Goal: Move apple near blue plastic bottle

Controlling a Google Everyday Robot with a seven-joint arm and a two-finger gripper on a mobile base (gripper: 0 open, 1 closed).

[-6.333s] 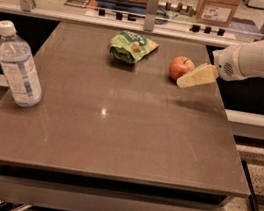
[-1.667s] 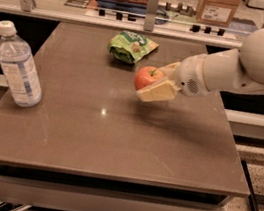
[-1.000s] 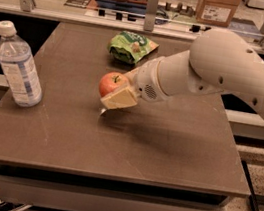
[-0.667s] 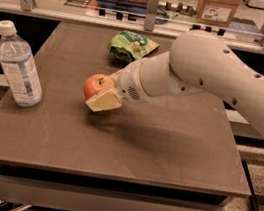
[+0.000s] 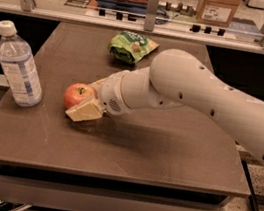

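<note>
The apple [image 5: 76,94] was pinched between the fingers of the gripper [image 5: 84,98], low over the table [image 5: 165,149], near but apart from the upright blue plastic bottle [image 5: 19,70] at the table's edge, with a green snack bag [image 5: 131,46] lying farther back.

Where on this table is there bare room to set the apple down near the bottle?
The claw, holding the apple, is beside the bottle. Bare table lies in front of both, with a narrow strip between them. The snack bag crowds the far middle.
</note>
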